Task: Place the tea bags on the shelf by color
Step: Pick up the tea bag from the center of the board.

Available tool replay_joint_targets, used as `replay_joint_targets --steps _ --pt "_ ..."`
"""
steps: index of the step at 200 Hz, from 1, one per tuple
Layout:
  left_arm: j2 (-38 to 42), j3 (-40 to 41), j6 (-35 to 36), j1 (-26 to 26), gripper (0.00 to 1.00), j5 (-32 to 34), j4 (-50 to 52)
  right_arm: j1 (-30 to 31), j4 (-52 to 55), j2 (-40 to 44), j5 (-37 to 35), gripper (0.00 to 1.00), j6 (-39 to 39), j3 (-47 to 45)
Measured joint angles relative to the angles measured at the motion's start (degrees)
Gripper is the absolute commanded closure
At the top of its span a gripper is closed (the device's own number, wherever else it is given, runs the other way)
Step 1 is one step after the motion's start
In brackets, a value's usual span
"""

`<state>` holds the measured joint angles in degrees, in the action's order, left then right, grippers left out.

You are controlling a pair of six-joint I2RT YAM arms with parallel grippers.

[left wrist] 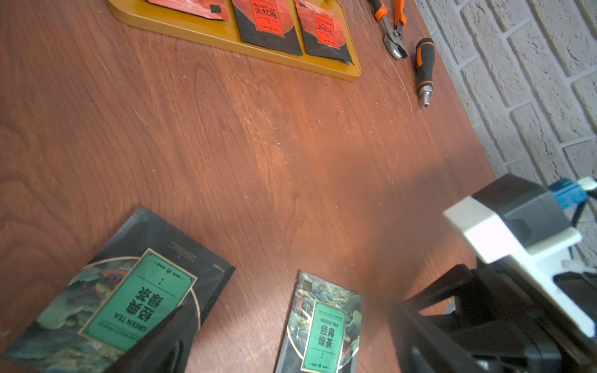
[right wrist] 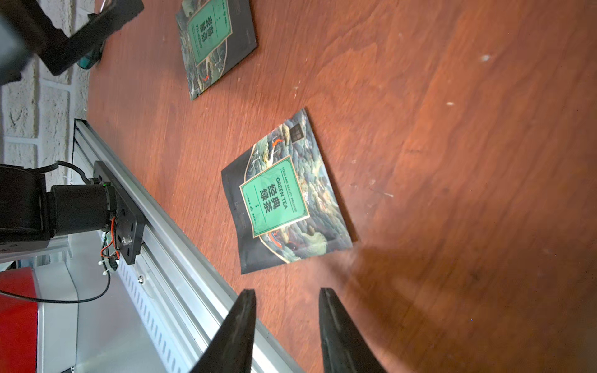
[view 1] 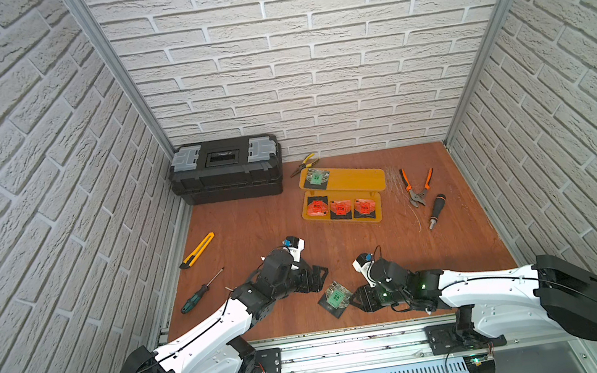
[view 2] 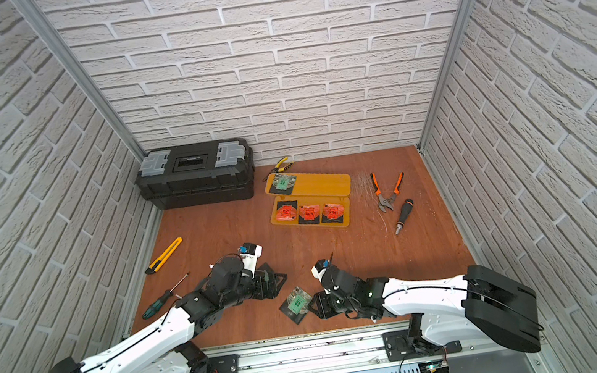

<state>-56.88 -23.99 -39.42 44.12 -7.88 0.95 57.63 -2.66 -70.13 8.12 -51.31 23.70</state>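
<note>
White brick-pattern walls point(view 1: 309, 53) enclosing workspace on three sides. Grey metal corner posts point(view 1: 124, 81) rising where back wall is meeting side walls. Reddish-brown wood-grain floor point(view 1: 253, 218) lying flat, showing pale scratches toward far right. Aluminium rail point(view 1: 353, 347) running along near edge. Even light falling from above, throwing soft shadows.

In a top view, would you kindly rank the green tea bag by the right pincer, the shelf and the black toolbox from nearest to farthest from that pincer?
1. The green tea bag, just ahead of the right pincer, near the front edge.
2. The shelf, mid-table toward the back.
3. The black toolbox, in the back left corner.
</note>
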Motion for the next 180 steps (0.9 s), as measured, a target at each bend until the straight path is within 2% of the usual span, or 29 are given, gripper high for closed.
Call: replay_joint_targets --steps 70,180 --pt "3.7 2.3 -4.2 1.2 0.01 3.2 0.9 2.3 -2.8 -6.1 -0.3 0.65 -0.6 2.3" --pt "4.1 2.3 -4.4 1.6 0.01 3.6 2.2 2.6 -3.9 -10.7 -0.8 0.66 -0.6 4.4"
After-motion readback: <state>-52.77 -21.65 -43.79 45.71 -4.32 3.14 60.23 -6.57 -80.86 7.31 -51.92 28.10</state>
